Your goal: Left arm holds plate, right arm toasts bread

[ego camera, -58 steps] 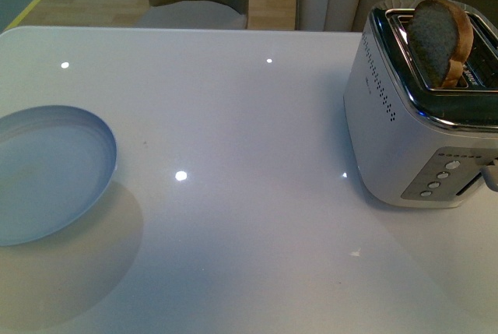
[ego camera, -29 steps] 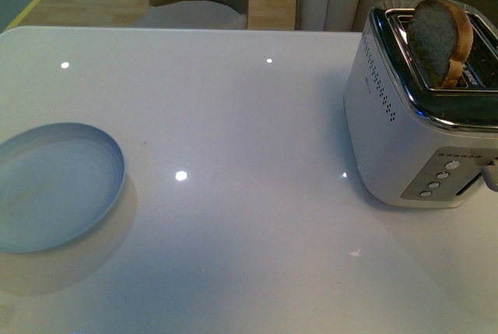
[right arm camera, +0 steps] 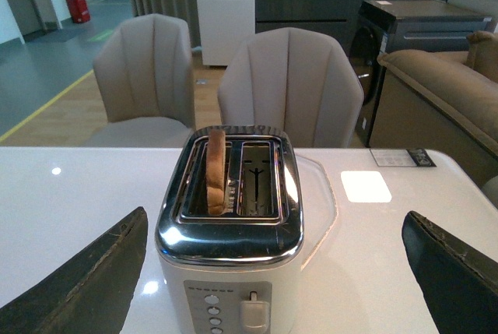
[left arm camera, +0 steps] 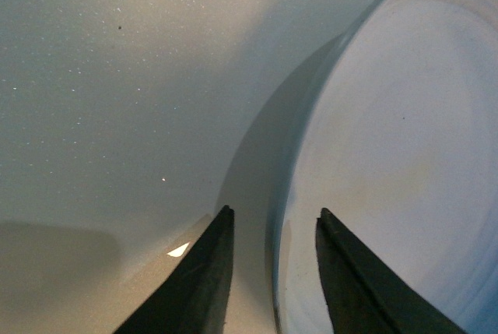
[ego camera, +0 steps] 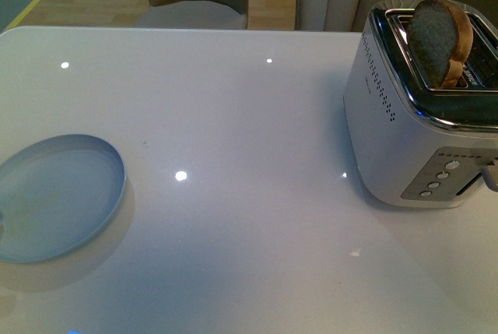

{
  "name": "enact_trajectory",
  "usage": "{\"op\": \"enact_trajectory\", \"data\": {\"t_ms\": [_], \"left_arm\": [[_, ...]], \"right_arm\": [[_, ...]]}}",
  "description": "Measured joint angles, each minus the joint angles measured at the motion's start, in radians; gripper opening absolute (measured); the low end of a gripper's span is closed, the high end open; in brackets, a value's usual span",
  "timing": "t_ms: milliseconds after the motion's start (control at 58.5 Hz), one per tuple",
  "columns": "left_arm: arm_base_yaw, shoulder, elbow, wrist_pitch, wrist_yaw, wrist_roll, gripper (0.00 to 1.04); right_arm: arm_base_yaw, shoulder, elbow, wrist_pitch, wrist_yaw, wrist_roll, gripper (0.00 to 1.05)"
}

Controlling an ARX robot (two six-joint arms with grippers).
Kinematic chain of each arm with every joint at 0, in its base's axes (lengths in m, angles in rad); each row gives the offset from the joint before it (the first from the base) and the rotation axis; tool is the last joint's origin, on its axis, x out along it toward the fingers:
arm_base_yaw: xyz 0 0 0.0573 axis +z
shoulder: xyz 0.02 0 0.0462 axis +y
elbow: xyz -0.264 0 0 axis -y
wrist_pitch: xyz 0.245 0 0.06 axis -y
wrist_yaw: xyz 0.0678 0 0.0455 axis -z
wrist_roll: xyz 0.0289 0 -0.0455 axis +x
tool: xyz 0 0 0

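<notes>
Front view: round pale blue-grey plate (ego camera: 58,198) sits at the left edge of the glossy white desk (ego camera: 249,131), looks slightly raised or tilted with a shadow under it, can't tell if it touches. Slice of dark grey-brown bread with lighter crust (ego camera: 440,42) stands upright, sticking out of one slot of the silver-and-white two-slot toaster (ego camera: 424,116) at far right, well apart from the plate. Neither arm visible here.

Left wrist view: left gripper (left arm camera: 272,272), black fingers (left arm camera: 204,272) parted only a little, straddling the plate rim (left arm camera: 311,116), one finger outside, one over the plate's inside. Whether the pads actually pinch the rim is not resolvable. This is the only view showing the grasp.

Right wrist view: right gripper (right arm camera: 272,272) spread wide, empty, facing the toaster (right arm camera: 229,233) from its control end. Bread (right arm camera: 215,172) in one slot, the other empty, lever (right arm camera: 252,312) looks up; front view shows this only in part.

Step, my guess: plate hold under way, bread loaded or popped. Next likely needs the right gripper to reach the bread or lever squarely.
</notes>
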Motion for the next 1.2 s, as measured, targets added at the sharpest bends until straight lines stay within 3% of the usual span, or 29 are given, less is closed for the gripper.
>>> {"op": "enact_trajectory", "data": {"t_ms": [154, 291, 427, 598, 838, 872, 906, 957, 1043, 1197], "left_arm": [[0.007, -0.117, -0.017, -0.029, 0.018, -0.003, 0.76], [0.005, -0.3, -0.077, -0.092, 0.022, 0.019, 0.99], [-0.023, -0.639, -0.17, -0.212, 0.049, 0.028, 0.98], [-0.114, -1.158, -0.29, -0.485, 0.088, 0.029, 0.98], [-0.15, -1.575, -0.37, -0.718, 0.094, -0.013, 0.98], [-0.162, -1.598, -0.39, -0.665, 0.06, 0.0, 0.95], [-0.19, -1.645, -0.471, -0.469, -0.064, 0.034, 0.88], [-0.224, -1.705, -0.575, -0.243, -0.167, 0.085, 0.79], [-0.269, -1.767, -0.667, -0.014, -0.249, 0.122, 0.65], [-0.328, -1.844, -0.71, 0.027, -0.312, 0.148, 0.38]], "right_arm": [[0.0, 0.0, 0.0, 0.0, 0.0, 0.0, 0.96], [0.0, 0.0, 0.0, 0.0, 0.0, 0.0, 0.96], [0.0, 0.0, 0.0, 0.0, 0.0, 0.0, 0.96], [0.0, 0.0, 0.0, 0.0, 0.0, 0.0, 0.96], [0.0, 0.0, 0.0, 0.0, 0.0, 0.0, 0.96], [0.0, 0.0, 0.0, 0.0, 0.0, 0.0, 0.96], [0.0, -0.001, 0.0, 0.0, 0.0, 0.0, 0.96], [0.0, -0.001, 0.0, 0.0, 0.0, 0.0, 0.96], [0.0, -0.001, 0.0, 0.0, 0.0, 0.0, 0.96], [0.0, -0.001, 0.0, 0.0, 0.0, 0.0, 0.96]]}}
